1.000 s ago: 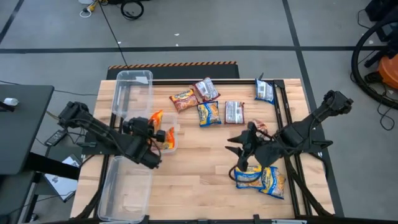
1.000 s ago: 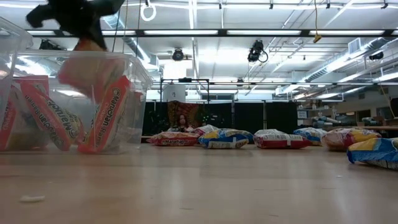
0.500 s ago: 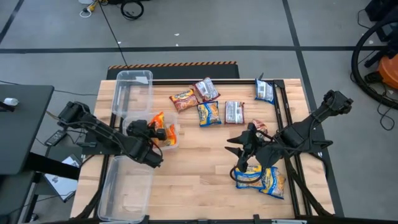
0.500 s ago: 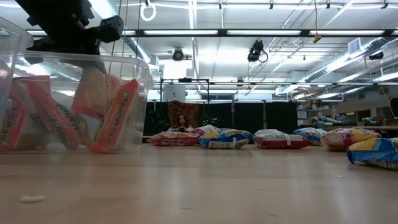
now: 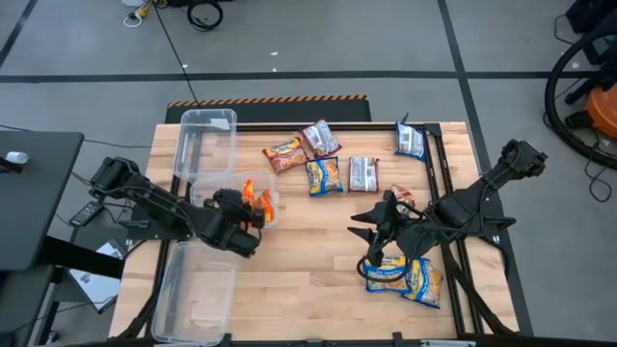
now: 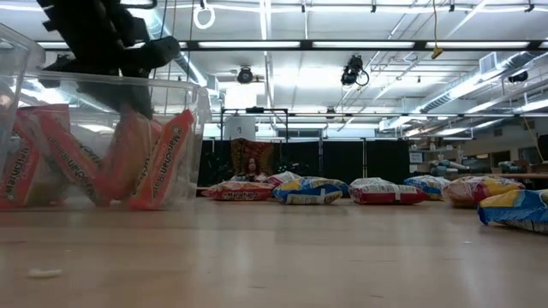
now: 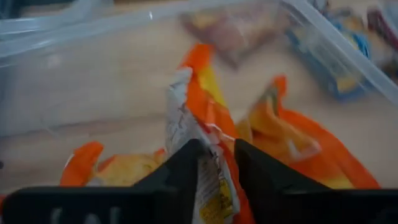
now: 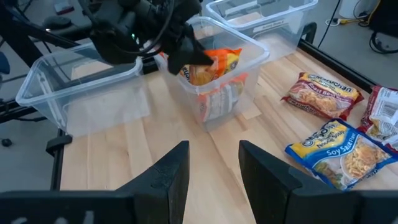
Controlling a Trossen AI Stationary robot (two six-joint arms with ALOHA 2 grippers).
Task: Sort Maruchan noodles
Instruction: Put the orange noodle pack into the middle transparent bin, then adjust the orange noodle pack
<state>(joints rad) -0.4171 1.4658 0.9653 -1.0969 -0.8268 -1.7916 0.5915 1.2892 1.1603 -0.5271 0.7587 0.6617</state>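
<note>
Wooden table (image 5: 318, 260): left tool (image 5: 253, 200) astride orange packet (image 7: 208, 155) in bin (image 8: 252, 53).

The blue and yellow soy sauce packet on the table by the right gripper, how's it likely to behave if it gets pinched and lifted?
The blue-and-yellow packet looks flat and puffy, so probably light. Its glossy crinkled wrapper suggests it could slip in a shallow pinch. The orange packet between the left gripper's fingers bends at its edge, so this one likely flexes too, and the noodles inside may crack under a hard squeeze.

Bare table (image 5: 308, 260) between arms; apparently unobstructed
</note>
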